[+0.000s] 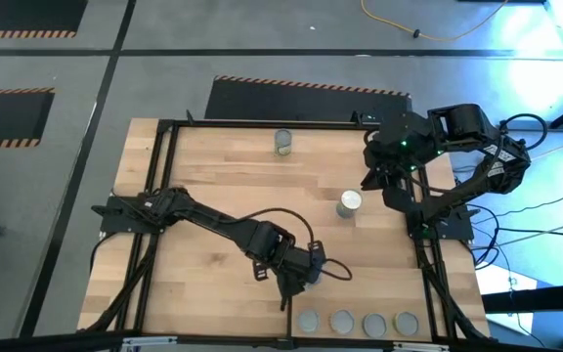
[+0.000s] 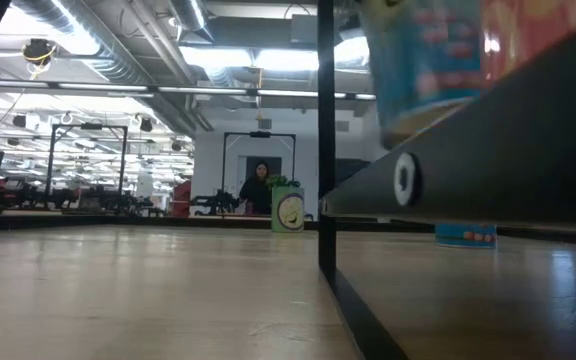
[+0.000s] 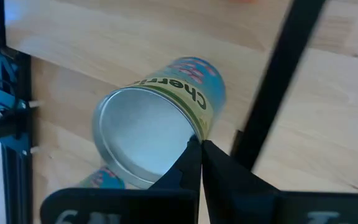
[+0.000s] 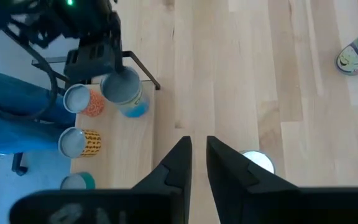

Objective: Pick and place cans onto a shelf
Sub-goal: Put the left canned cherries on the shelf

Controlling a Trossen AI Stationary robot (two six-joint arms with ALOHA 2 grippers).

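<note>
Left gripper (image 3: 199, 149), pinched on the rim of a blue can (image 3: 160, 118), holds it tilted.

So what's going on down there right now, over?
Left gripper shut on the rim of the Cherries can at the black divider bar. Right gripper hovers over table, holding nothing. Two loose cans remain. Nothing blocking.

Four cans (image 1: 356, 323) standing upright in row on shelf (image 1: 379, 337) at table's near edge. White-topped can (image 1: 349, 202) sitting mid-table. Green can (image 1: 282, 143) standing near far edge. Blue cherries can (image 3: 160, 118) tilting beside black bar.
</note>
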